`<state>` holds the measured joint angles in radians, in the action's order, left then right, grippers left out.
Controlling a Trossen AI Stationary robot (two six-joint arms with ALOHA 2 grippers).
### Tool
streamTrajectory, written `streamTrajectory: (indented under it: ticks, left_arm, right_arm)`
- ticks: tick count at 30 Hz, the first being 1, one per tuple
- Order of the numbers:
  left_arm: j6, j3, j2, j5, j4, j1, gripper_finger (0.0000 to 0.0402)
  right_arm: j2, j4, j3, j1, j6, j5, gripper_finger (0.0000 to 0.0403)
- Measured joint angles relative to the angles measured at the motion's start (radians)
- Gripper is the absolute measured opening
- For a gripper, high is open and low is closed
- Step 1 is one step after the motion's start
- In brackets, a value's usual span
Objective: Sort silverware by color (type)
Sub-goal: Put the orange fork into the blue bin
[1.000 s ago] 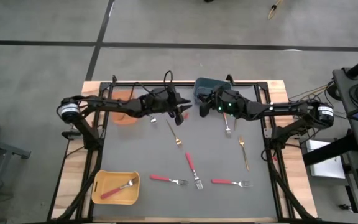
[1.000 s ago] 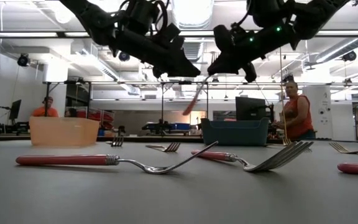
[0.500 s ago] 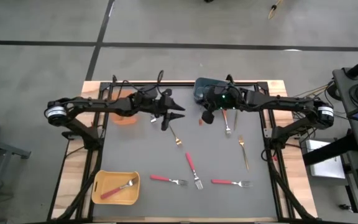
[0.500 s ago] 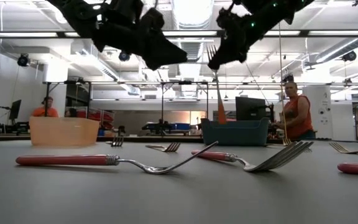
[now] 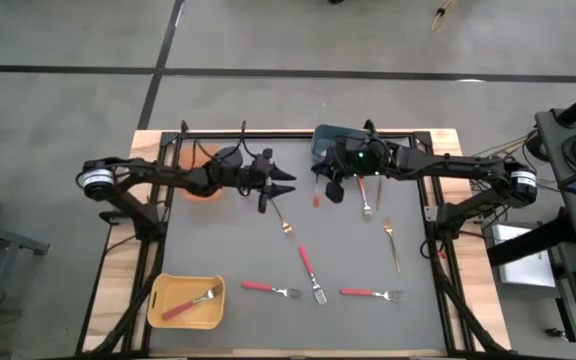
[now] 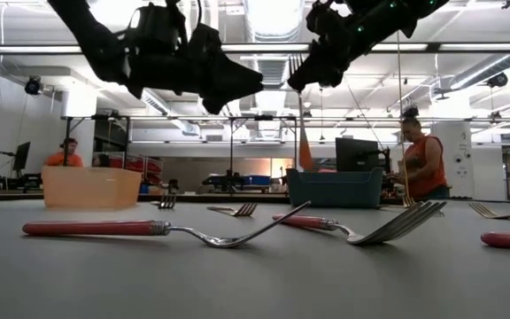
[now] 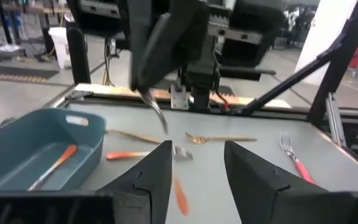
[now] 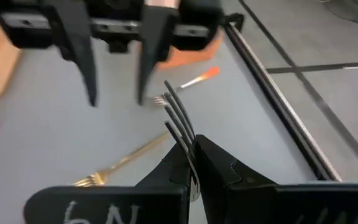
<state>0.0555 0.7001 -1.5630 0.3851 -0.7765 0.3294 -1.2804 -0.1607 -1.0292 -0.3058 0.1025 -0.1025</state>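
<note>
Left hand (image 5: 290, 183) drawn back, open; right hand (image 5: 320, 184) pinching orange-handled fork (image 5: 316, 196) by tines

Left gripper (image 7: 196, 171): its 2 dark fingers (image 7: 146, 177) stand apart with nothing between them. Right gripper (image 7: 166, 46), farther off and raised above the table, holds an orange-handled fork (image 7: 166, 146) hanging with its handle downward. Blue-grey bin (image 7: 17, 134) contains 1 orange-handled fork (image 7: 55, 163). On the grey table (image 7: 241, 162): another orange-handled fork (image 7: 129, 155), 2 gold forks (image 7: 219, 139), 3 red-handled forks (image 7: 296, 158).
</note>
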Motion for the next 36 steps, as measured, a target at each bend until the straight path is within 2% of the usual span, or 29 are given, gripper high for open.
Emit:
streamTrajectory:
  ticks: [5,10,17,24,27,31,32,36]
  left_arm:
    - [0.016,0.061,-0.097,0.005,-0.011,0.000,0.0164]
    - [0.021,0.130,-0.202,0.102,-0.055,-0.001,0.0193]
    - [0.044,0.208,-0.291,0.115,-0.077,0.000,0.0190]
    - [0.032,0.223,-0.307,0.122,-0.081,0.000,0.0148]
    - [0.024,0.223,-0.307,0.122,-0.085,0.000,0.0107]
    - [0.024,0.223,-0.307,0.122,-0.088,0.000,0.0022]
    - [0.024,0.223,-0.307,0.122,-0.088,-0.001,0.0012]
    - [0.024,0.222,-0.307,0.102,-0.089,-0.001,0.0003]
  right_arm:
    - [0.000,0.014,0.001,0.012,-0.024,-0.030,0.0008]
    - [0.000,0.016,0.001,0.025,-0.023,-0.030,0.0008]
    - [0.000,0.015,0.001,0.024,-0.021,-0.028,0.0008]
    - [0.000,0.017,0.001,0.024,-0.012,-0.028,0.0008]
    - [0.000,0.017,0.001,0.024,-0.012,-0.027,0.0008]
    - [0.000,0.017,0.001,0.024,-0.013,-0.025,0.0009]
    - [0.000,0.017,0.001,0.024,-0.013,-0.025,0.0009]
    - [0.000,0.018,0.001,0.024,-0.033,-0.025,0.0013]
